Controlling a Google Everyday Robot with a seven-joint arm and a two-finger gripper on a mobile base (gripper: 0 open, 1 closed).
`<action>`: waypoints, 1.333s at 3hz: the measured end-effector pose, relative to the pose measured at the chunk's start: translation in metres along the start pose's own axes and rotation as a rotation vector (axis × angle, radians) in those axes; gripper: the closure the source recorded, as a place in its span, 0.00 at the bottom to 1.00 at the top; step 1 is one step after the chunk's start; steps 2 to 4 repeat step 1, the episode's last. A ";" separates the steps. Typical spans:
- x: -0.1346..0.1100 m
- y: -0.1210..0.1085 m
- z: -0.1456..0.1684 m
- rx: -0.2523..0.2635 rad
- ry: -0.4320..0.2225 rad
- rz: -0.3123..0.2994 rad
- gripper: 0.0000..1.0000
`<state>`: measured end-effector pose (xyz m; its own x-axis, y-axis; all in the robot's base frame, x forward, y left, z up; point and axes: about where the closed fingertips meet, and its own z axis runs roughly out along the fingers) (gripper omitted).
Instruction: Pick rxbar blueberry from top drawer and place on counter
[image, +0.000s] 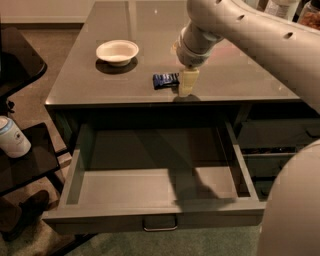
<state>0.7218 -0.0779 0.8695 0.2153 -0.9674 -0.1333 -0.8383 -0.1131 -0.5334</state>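
Grey and glossy, the counter (90, 85) fills the top half of your view, and the snack bar (165, 80) you are after already lies flat on it, near the front edge and a little right of the middle. Its dark-blue wrapper shows a pale print.

Your gripper (188, 84) points down at a slant towards the counter just beside the bar's right end, with its tip a little above the surface. It is open and does not grip the bar, but from here you cannot tell whether it touches the wrapper at all. The pale arm (240, 30) reaches in from the upper right and hides part of the counter's far right side.

A white bowl (117, 52) stands on the counter to the left of the bar and farther back, well apart from it.

Below the counter's front edge the top drawer (130, 185) is pulled wide open, its plain grey floor crossed by the arm's shadow. A small metal handle (160, 223) sits in the middle of its front.

To your left, a white container (12, 137) rests on a black side shelf (30, 165). To your right, narrower drawers (275, 135) sit beside the open one, partly hidden by the robot's body.
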 end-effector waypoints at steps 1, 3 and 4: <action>0.000 0.000 0.000 0.000 0.000 0.000 0.00; 0.000 0.000 0.000 0.000 0.000 0.000 0.00; 0.000 0.000 0.000 0.000 0.000 0.000 0.00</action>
